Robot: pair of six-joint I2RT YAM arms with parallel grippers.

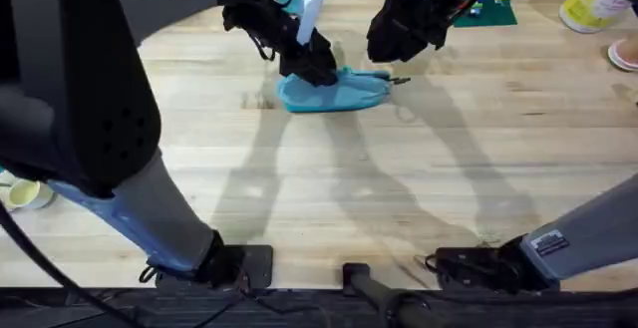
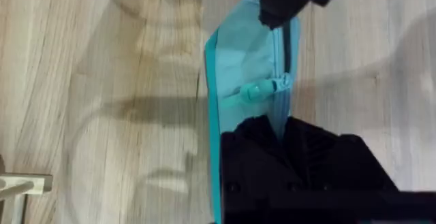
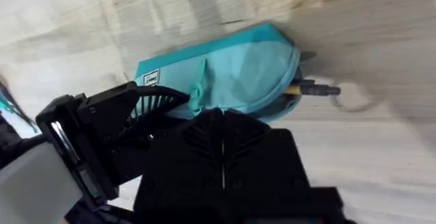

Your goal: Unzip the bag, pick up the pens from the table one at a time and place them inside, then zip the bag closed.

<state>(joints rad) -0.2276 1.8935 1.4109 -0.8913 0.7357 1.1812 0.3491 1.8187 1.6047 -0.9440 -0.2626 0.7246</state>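
The teal bag (image 1: 334,91) lies on the far middle of the table (image 1: 329,198). My left gripper (image 1: 309,64) is shut on the bag's left end. In the left wrist view the zipper edge runs between its fingers (image 2: 320,142), and the pull tab (image 2: 262,89) lies just beyond them on the bag (image 2: 238,54). My right gripper (image 1: 399,39) hovers over the right end, shut, with nothing visible in it. A yellow pen with a black end (image 3: 317,88) pokes out of the bag (image 3: 231,67) at that end, and its tip (image 1: 399,79) also shows from overhead.
A green mat with small coloured pieces (image 1: 493,9), a yellow container (image 1: 588,7) and a pink dish (image 1: 626,54) sit at the far right. A pale cup (image 1: 25,193) stands at the left edge. A small pale frame shows at the lower-left corner of the left wrist view.
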